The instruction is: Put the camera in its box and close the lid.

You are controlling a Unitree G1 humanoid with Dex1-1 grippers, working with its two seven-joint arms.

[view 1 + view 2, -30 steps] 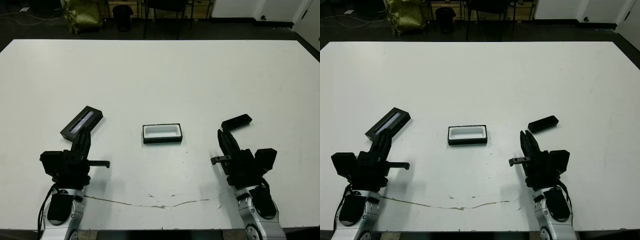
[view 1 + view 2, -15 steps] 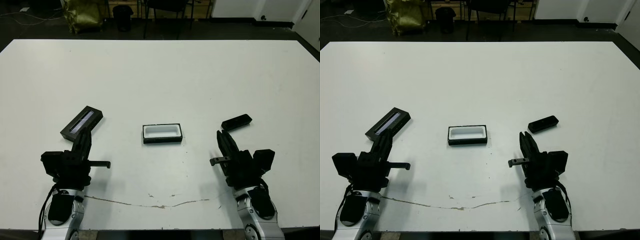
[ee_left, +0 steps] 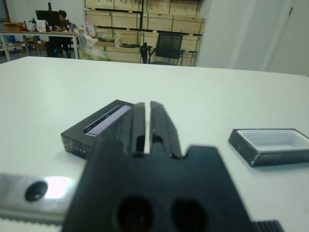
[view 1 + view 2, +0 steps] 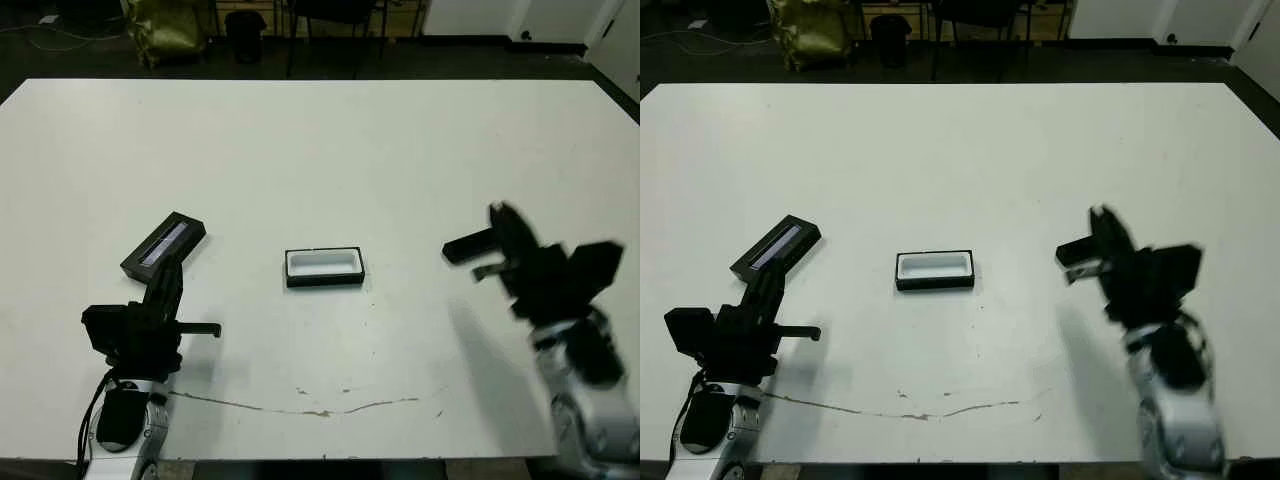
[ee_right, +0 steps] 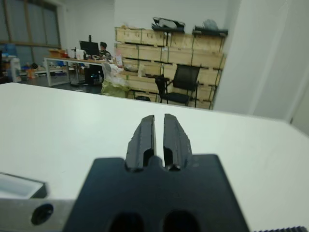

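The head's two eyes look steeply down from the near edge across the white table (image 4: 330,150), sharing the box (image 4: 324,267) dead centre and the lid (image 4: 164,244) at nine o'clock, while both wrist cameras skim low toward twelve o'clock.

White table (image 4: 330,140) with a thin crack line (image 4: 320,410); beyond it, black chair (image 5: 178,82), stacked wooden crates (image 5: 164,53).

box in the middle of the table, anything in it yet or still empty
Empty. The box shows only its bare white lining; the camera lies on the table to its right, and the lid to its left.
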